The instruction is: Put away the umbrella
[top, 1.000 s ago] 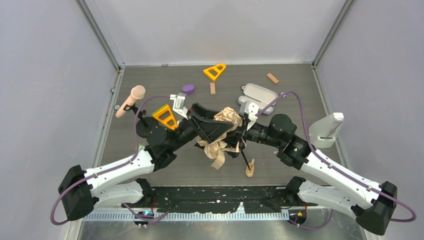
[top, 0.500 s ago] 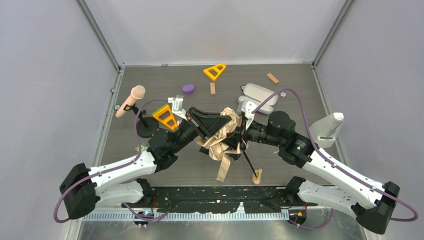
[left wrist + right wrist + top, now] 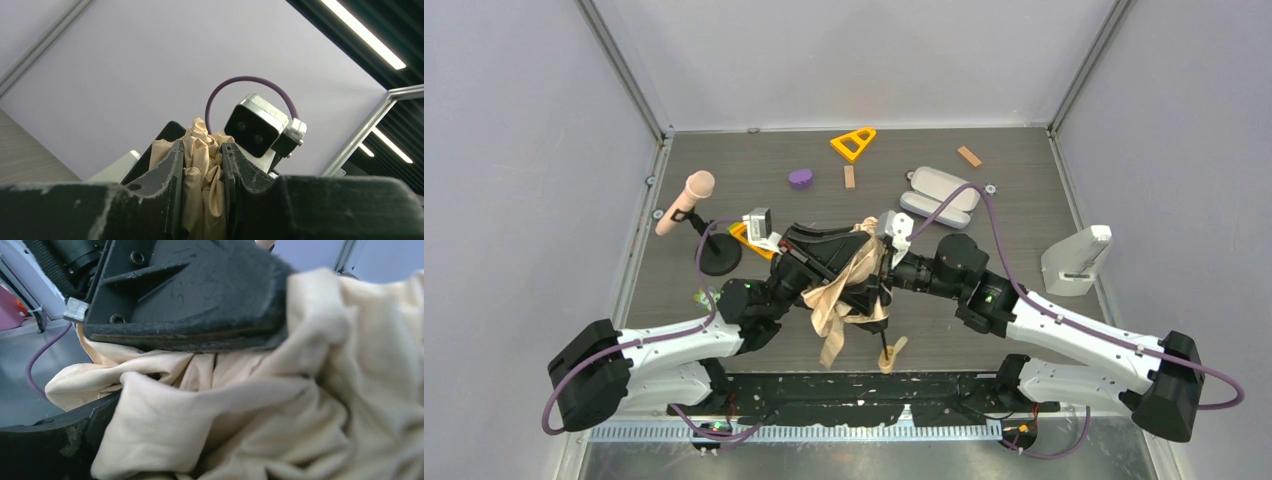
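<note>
- The umbrella (image 3: 849, 290) is collapsed, but its fabric is only loosely bunched; tidying and storing are left.
- Left fingers (image 3: 172, 170) pinch the fabric; right fingers (image 3: 50, 450) seem wide apart.

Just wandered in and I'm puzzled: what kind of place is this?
Probably a robotics lab test cell: two arms bolted to a table, plain framed walls around it, and random props: umbrella, microphone, toy blocks.
</note>
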